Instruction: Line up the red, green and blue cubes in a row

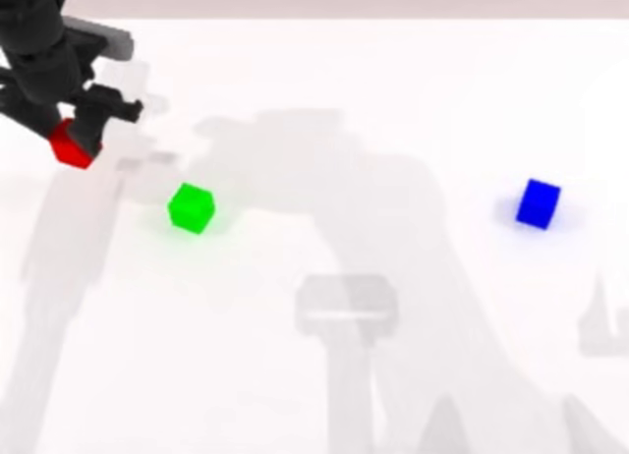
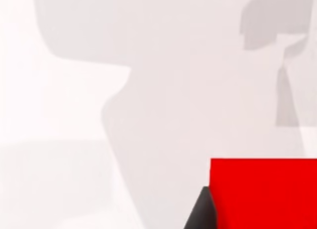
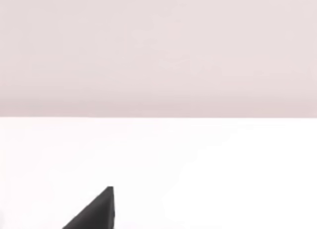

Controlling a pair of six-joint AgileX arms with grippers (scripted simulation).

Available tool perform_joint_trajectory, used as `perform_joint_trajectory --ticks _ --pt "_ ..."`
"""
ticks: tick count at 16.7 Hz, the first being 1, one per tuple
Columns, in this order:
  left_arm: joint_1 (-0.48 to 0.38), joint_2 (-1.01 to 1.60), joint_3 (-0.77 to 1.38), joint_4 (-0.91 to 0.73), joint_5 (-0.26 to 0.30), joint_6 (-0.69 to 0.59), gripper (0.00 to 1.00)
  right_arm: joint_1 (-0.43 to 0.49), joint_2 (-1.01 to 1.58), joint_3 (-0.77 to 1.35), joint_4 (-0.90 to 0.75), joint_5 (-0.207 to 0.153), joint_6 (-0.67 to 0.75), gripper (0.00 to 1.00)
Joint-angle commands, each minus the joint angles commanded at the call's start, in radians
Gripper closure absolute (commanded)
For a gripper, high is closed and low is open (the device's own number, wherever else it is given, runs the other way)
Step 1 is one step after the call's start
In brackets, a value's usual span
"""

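At the table's [image 1: 324, 90] far left, the left hand [image 1: 84, 130] grips the red cube [image 1: 71, 147], while the green cube [image 1: 191, 207] and blue cube [image 1: 539, 202] lie well apart, so 0 of 3 look placed in a row.

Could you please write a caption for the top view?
Left gripper at red cube, far left; green cube and blue cube wait.
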Motion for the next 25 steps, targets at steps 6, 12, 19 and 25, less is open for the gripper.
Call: perform_joint_trajectory --ticks 6,12,19,25 --pt "-0.005 -0.006 0.013 -0.015 -0.001 -0.001 1.00 0.000 0.000 0.000 0.000 0.000 0.000 0.00" --pt "-0.159 -0.119 -0.139 0.018 -0.010 -0.222 1.00 0.000 0.000 0.000 0.000 0.000 0.000 0.00" --pt "-0.490 -0.396 -0.526 0.098 -0.028 -0.780 1.00 0.000 0.000 0.000 0.000 0.000 0.000 0.00" --pt "-0.687 -0.591 -0.765 0.165 -0.043 -1.073 1.00 0.000 0.000 0.000 0.000 0.000 0.000 0.00"
